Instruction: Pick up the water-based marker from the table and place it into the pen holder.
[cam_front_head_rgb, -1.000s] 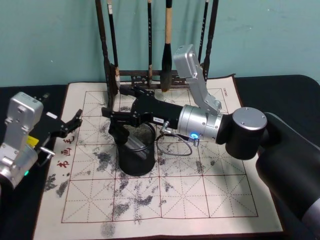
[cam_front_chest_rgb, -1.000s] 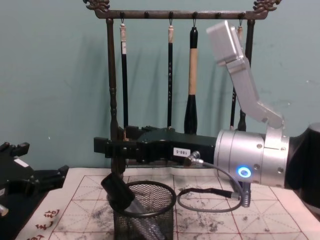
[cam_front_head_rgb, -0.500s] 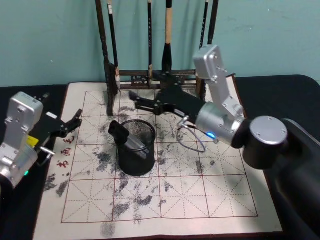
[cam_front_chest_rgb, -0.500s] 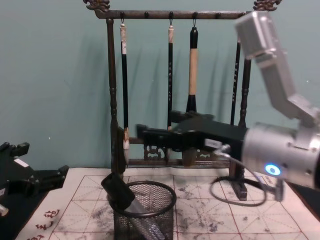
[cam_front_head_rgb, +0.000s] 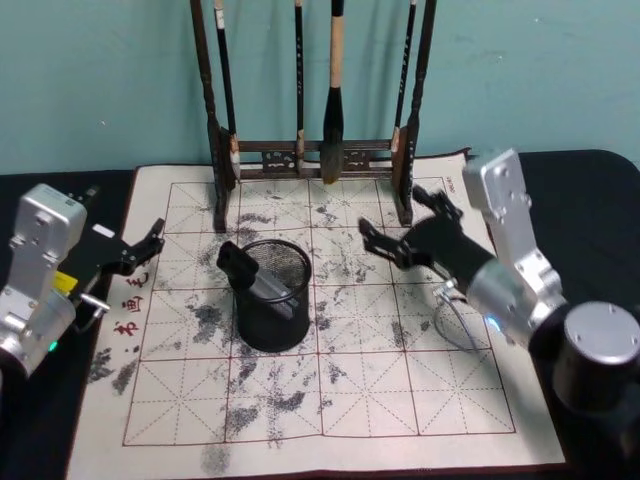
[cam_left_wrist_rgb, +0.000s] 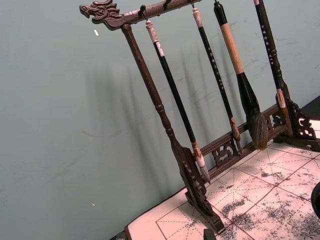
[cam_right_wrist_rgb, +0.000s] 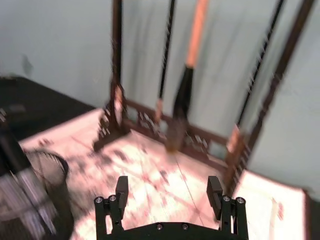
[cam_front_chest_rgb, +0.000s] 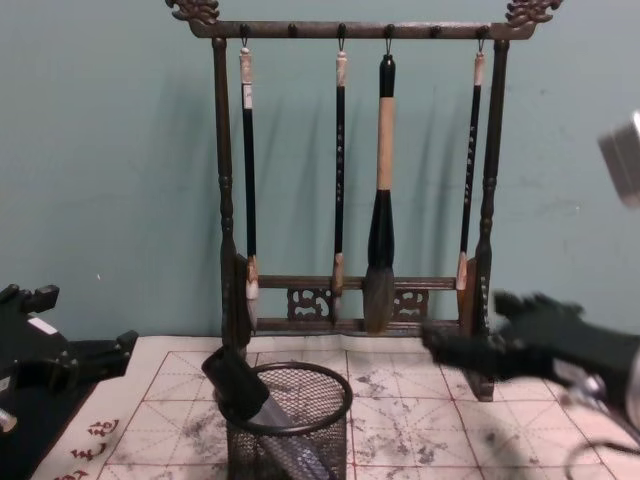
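The water-based marker (cam_front_head_rgb: 245, 268) leans inside the pen holder (cam_front_head_rgb: 274, 312), a black mesh cup on the table's gridded mat (cam_front_head_rgb: 400, 400); its chunky black cap (cam_front_chest_rgb: 236, 384) sticks out over the cup's left rim (cam_front_chest_rgb: 300, 372). My right gripper (cam_front_head_rgb: 405, 222) hovers open and empty to the right of the cup, well clear of it. In the right wrist view its fingers (cam_right_wrist_rgb: 120, 193) stand wide apart, with the pen holder (cam_right_wrist_rgb: 35, 200) blurred to one side. My left gripper (cam_front_head_rgb: 140, 250) rests open at the mat's left edge.
A tall dark wooden brush rack (cam_front_head_rgb: 310, 155) with several hanging brushes (cam_front_chest_rgb: 380, 200) stands along the mat's far edge, right behind the cup. A grey cable (cam_front_head_rgb: 450, 320) loops under my right wrist. The near half of the mat carries ink stains.
My right gripper has pulled away from above the pen holder, moving right and back toward me. The marker stays in the cup. The left arm has not moved.
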